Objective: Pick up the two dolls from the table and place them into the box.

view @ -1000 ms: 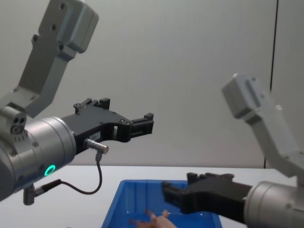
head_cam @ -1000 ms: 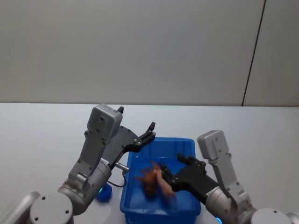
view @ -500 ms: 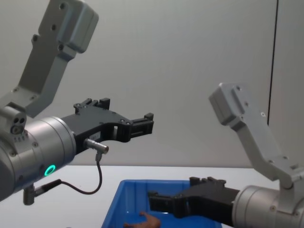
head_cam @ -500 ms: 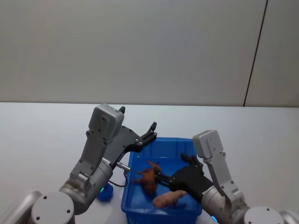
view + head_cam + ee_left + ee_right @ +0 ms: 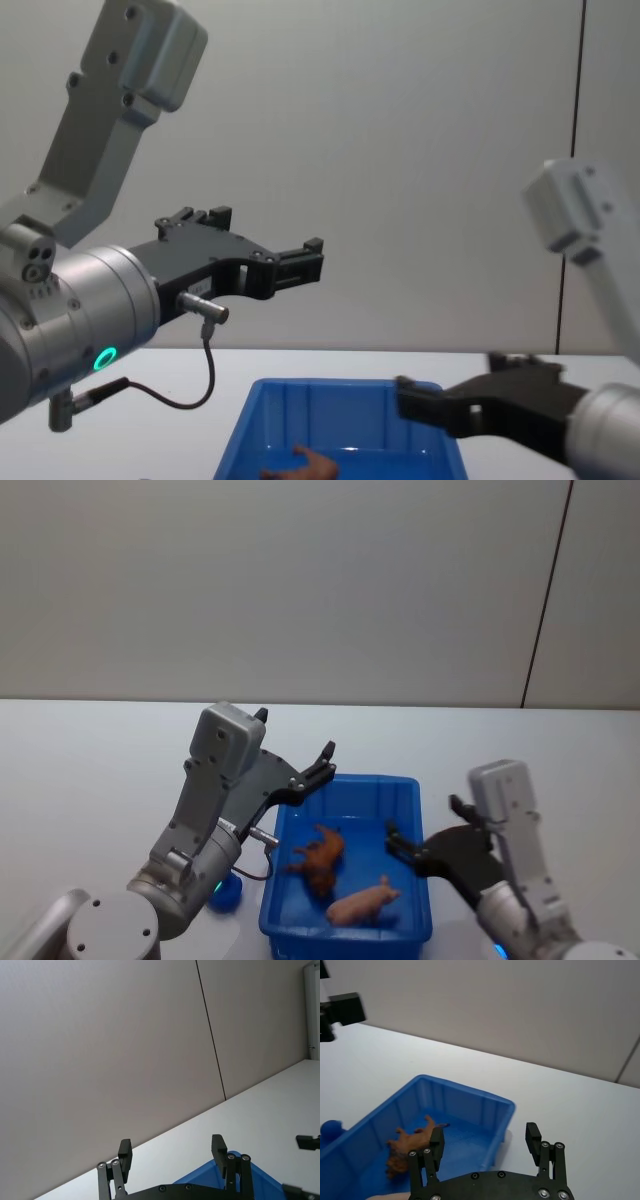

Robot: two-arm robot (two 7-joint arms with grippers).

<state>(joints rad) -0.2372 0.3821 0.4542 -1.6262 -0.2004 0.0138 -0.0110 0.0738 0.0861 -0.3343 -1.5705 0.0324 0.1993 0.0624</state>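
The reddish-brown doll [image 5: 320, 855] and pale pink doll [image 5: 360, 905] lie inside the blue box [image 5: 375, 779] at the head view's lower centre, flanked by the left gripper [image 5: 171, 1147] and right gripper [image 5: 484, 1135], both spread wide, holding nothing.

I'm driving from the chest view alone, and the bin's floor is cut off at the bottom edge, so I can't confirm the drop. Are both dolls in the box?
Observer: Yes. In the head view the pale pink doll lies on the floor of the box, at the end nearest the robot.
Operator: And the other one?
Observer: The reddish-brown doll is in there too, just beyond the pink one and nearer the left wall.
Operator: Is the right claw carrying anything?
Observer: No. Its wrist view shows the right claw open and empty.
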